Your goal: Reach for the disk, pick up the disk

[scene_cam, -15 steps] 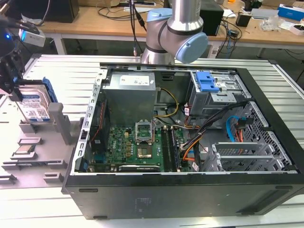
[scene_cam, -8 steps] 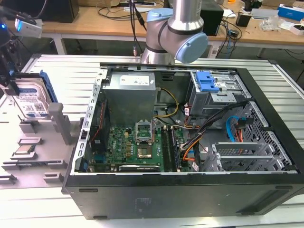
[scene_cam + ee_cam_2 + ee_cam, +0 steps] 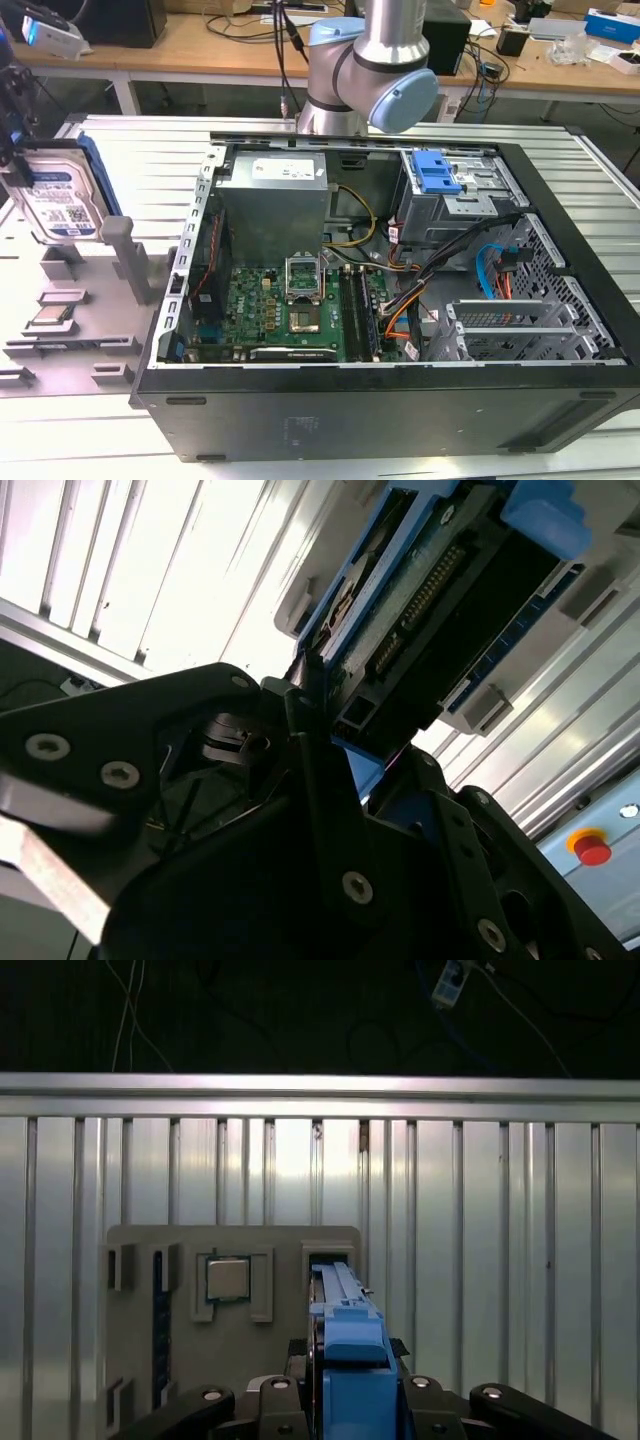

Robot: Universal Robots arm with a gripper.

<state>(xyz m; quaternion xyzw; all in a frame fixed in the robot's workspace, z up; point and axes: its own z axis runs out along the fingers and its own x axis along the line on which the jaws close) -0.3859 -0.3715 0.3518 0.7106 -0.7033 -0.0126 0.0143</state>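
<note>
Gripper [image 3: 350, 1410] fingers [image 3: 272, 1402] clamped on disk [image 3: 58, 200] at its flat faces. Disk stood upright over grey fixture [image 3: 100, 345] at exterior view's left, beside open computer case [image 3: 380, 405]. Processor chip [image 3: 228, 1279] sat in fixture.

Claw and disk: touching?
Touching. In the second wrist view the claw straddles the disk, with one finger pressed flat against each face.

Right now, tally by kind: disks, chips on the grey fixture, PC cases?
disk: 1
chip: 1
PC case: 1
Total: 3
</note>
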